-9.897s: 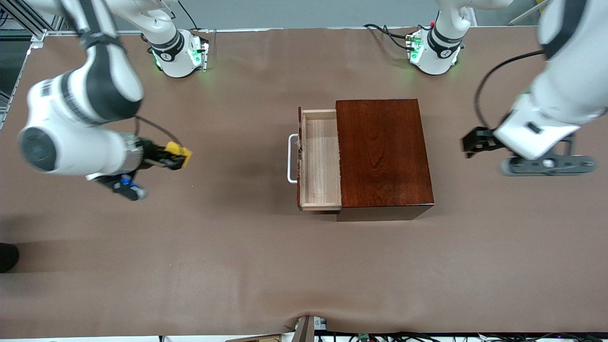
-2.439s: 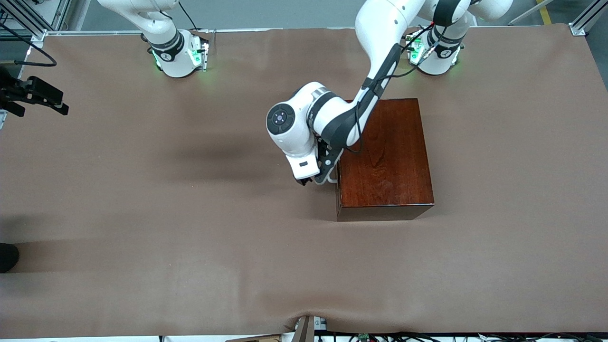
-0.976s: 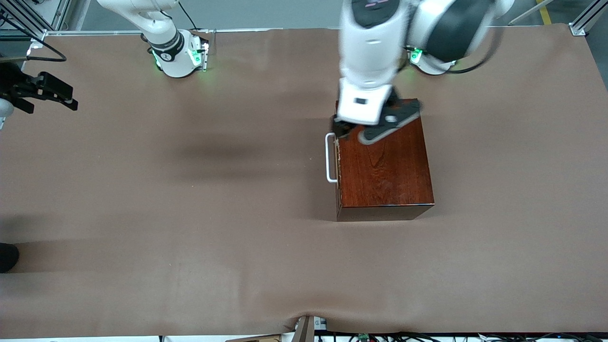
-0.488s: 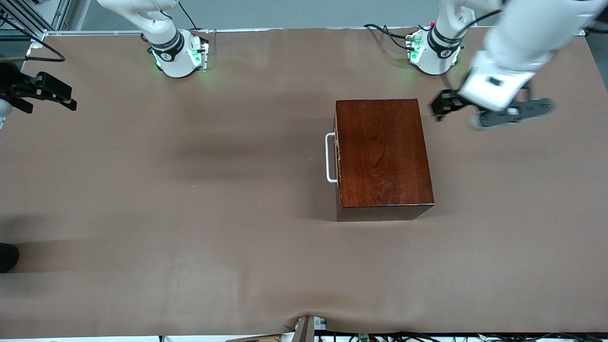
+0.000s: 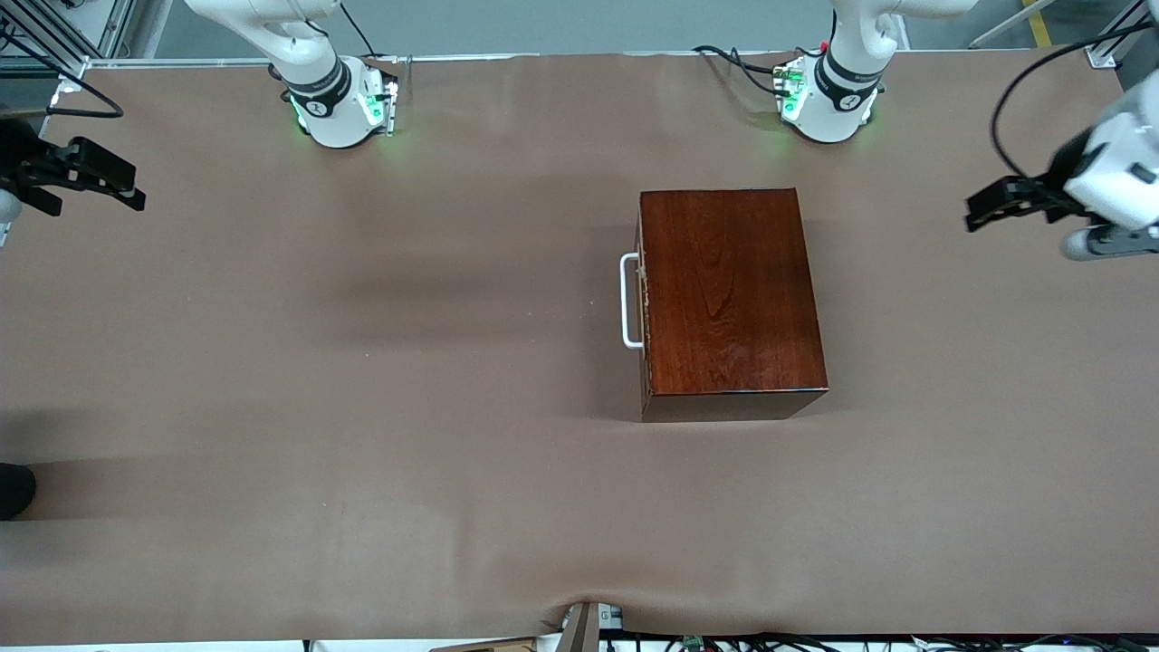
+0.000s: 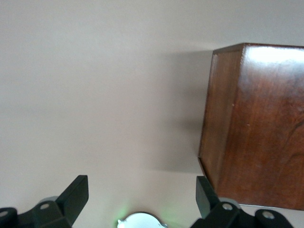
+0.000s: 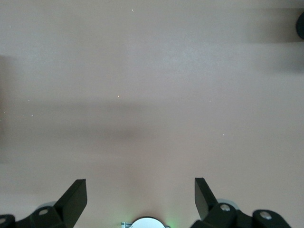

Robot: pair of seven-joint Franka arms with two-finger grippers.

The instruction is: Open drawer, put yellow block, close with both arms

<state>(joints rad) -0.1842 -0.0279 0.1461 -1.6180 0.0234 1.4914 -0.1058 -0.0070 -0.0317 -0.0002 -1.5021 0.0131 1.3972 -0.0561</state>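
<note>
The dark mahogany box (image 5: 732, 294) stands mid-table, with its drawer pushed in flush and only the white handle (image 5: 628, 301) sticking out toward the right arm's end. The yellow block is out of view. My left gripper (image 5: 974, 208) hangs open over bare table at the left arm's end, away from the box. In the left wrist view the left gripper (image 6: 142, 192) is empty, and a corner of the box (image 6: 256, 123) shows. My right gripper (image 5: 136, 188) waits open and empty at the right arm's end, and the right wrist view shows the right gripper (image 7: 141, 192) over bare table.
The two green-lit bases (image 5: 340, 104) (image 5: 828, 95) stand along the edge farthest from the front camera. Cables (image 5: 733, 59) lie beside the left arm's base. A dark object (image 5: 14, 489) pokes in at the right arm's end, and some hardware (image 5: 589, 625) sits at the nearest edge.
The left arm has swung away from over the box to the left arm's end of the table. The drawer has been pushed shut. The right arm has moved up and back toward its own end of the table, and its gripper has opened wide.
</note>
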